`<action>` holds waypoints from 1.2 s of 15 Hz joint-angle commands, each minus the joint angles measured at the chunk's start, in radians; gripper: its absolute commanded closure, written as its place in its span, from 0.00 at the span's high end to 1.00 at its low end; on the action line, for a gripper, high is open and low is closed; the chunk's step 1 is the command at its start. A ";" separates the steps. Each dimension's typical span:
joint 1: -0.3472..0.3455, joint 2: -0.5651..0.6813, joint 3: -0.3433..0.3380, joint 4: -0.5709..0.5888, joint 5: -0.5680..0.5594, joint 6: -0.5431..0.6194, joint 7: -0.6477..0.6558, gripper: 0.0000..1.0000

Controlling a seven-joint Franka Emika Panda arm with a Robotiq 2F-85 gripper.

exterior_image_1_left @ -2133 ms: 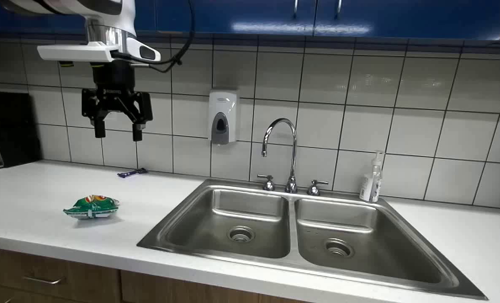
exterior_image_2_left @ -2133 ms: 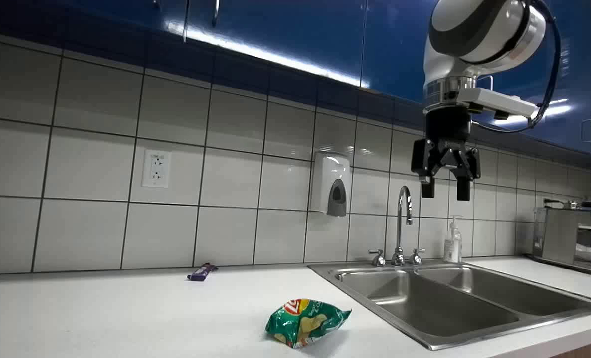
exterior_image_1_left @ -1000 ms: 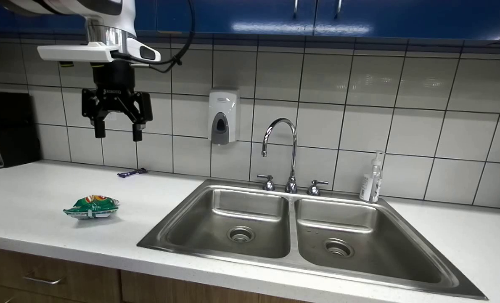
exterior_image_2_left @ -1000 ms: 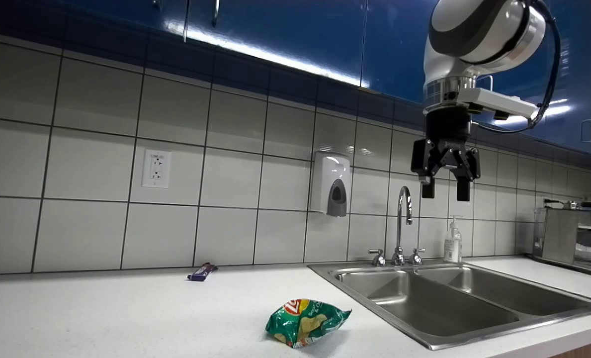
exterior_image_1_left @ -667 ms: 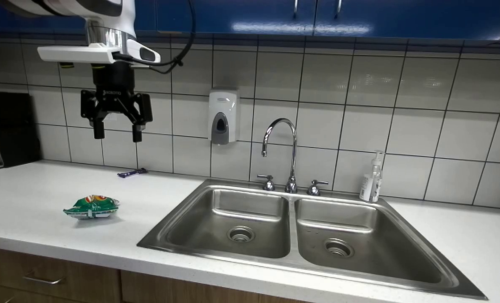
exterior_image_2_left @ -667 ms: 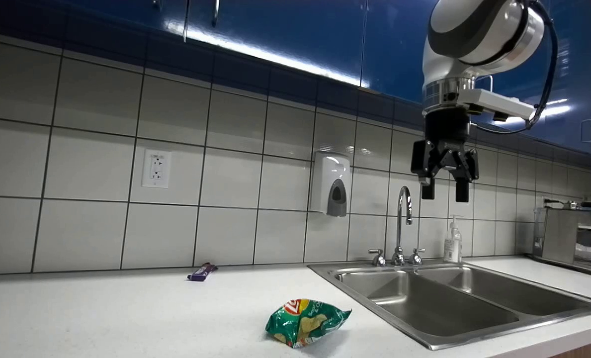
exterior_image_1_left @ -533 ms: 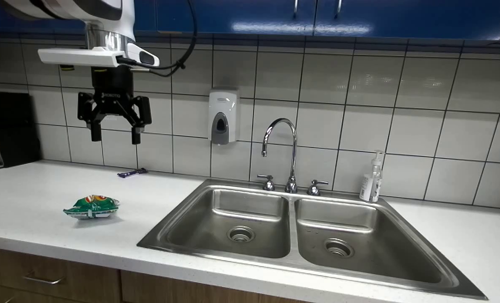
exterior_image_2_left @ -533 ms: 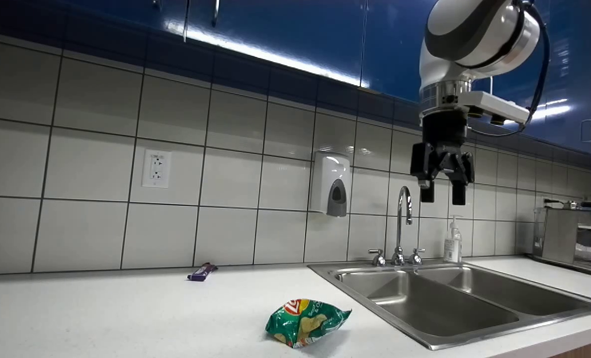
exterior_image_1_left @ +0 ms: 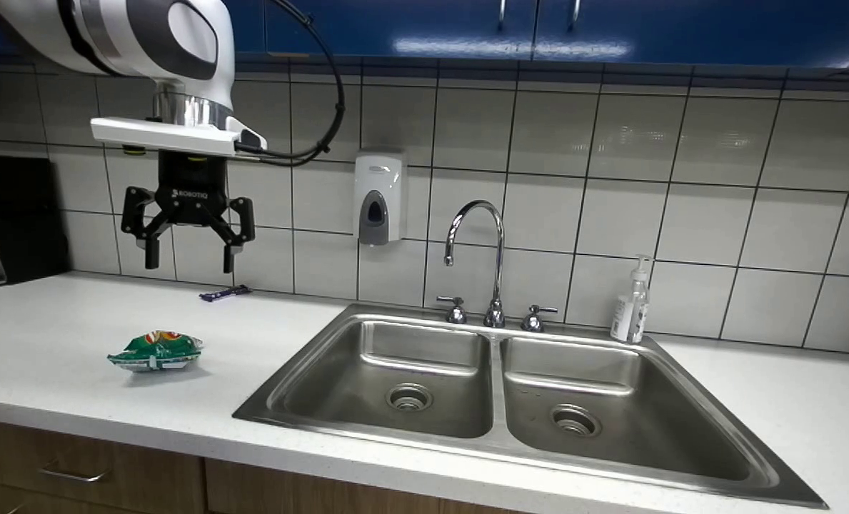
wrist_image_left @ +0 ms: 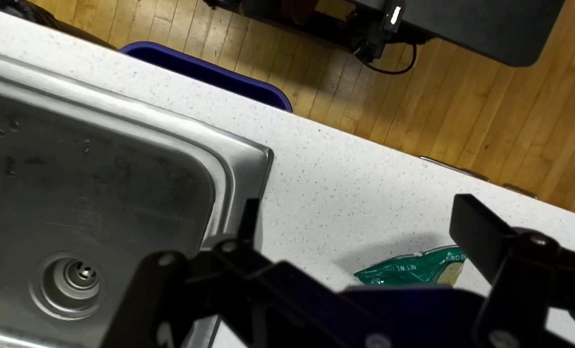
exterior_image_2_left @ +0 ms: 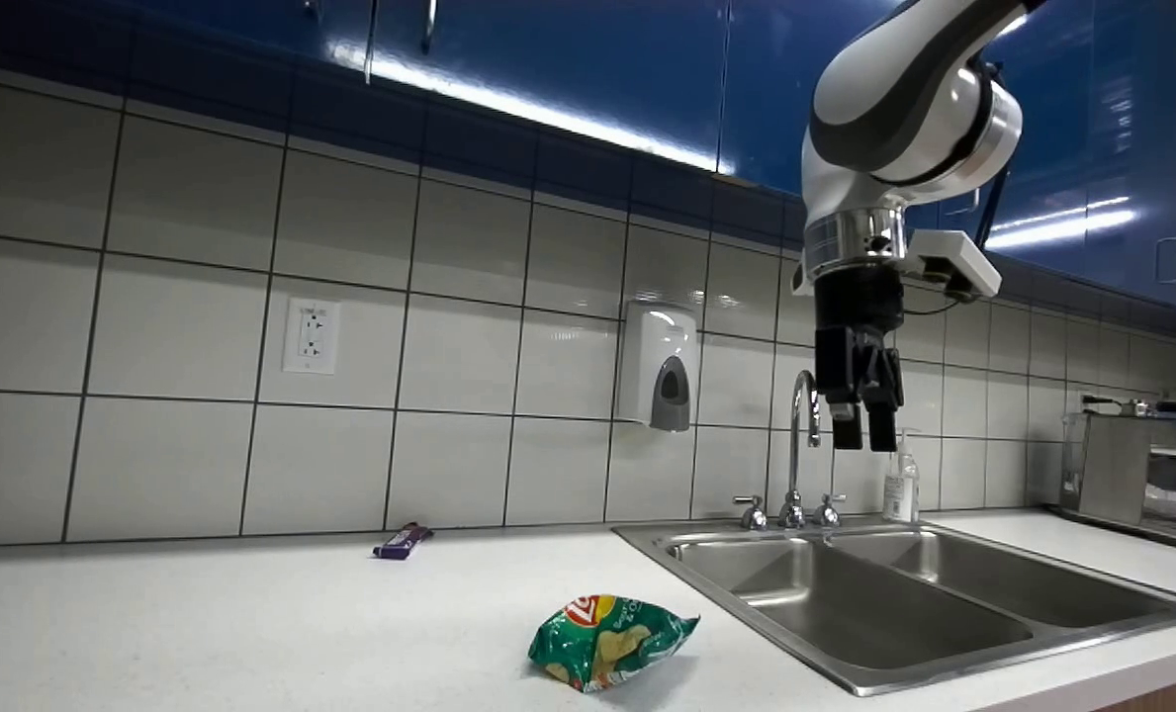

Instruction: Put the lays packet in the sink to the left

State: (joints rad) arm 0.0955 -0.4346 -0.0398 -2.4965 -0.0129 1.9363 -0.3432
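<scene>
White square tiles with dark joints rise behind a pale, speckled desk, under glossy blue cupboards. At far left stands a boxy black appliance, partly out of view. Next comes the crinkled, glossy green Lays packet, lying on the desk near the left rim of a stainless-steel double sink. Its long axis runs roughly left to right; in an exterior view its pointed corner is turned to the sink, its red-and-yellow logo toward the opposite end. Well apart from it, higher up, hangs the black two-fingered tool, fingers spread wide apart; in the wrist view the packet shows between them, partly hidden by the tool. Farther right, by the wall, lies a slim purple wrapper, then a white plastic dispenser with a grey front hangs on the tiles. Of the sink's two basins, each has a round metal drain; in the wrist view small drop-like spots mark the basin nearer the packet. Behind the divider rises an arched chrome tap, and at the back right corner stands a clear pump bottle with a white label, its contents unclear.
</scene>
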 commanded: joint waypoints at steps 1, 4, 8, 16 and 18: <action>0.018 0.075 -0.006 0.040 0.004 0.028 -0.097 1.00; 0.032 0.131 0.009 0.069 0.002 0.053 -0.130 1.00; 0.059 0.213 0.042 0.116 -0.005 0.083 -0.145 1.00; 0.081 0.404 0.120 0.195 -0.017 0.177 -0.123 1.00; 0.080 0.447 0.136 0.215 -0.027 0.192 -0.117 1.00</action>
State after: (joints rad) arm 0.1848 -0.0576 0.0694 -2.3356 -0.0171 2.1158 -0.4609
